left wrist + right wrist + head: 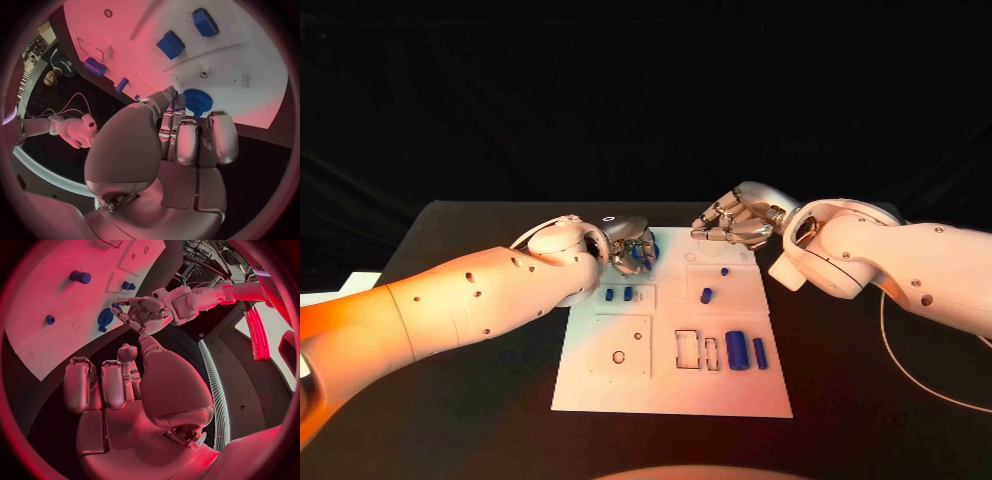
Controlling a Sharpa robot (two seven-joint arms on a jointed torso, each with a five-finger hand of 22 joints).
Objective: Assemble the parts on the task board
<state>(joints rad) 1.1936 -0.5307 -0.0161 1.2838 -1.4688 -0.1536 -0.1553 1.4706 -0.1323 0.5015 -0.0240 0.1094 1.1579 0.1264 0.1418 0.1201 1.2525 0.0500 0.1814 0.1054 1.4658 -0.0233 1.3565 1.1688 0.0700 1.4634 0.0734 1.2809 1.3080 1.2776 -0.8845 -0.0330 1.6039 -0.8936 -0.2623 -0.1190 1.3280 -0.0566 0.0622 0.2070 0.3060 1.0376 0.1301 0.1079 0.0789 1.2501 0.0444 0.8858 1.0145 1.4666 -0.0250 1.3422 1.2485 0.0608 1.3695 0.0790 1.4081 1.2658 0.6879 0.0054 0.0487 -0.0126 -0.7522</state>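
A robotics lab or test room is indicated. A black table [473,330] is set against a black backdrop [646,100], and a white task board [672,395] with cut-out recesses is laid just beyond the fingers [112,382]. Loose cables [69,105] are seen on the floor, and a rack of wired equipment [209,260] stands farther off.

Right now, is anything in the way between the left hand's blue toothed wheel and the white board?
Nothing visible. The left hand holds the blue gear just over the far left corner of the task board, with only bare board beneath it.
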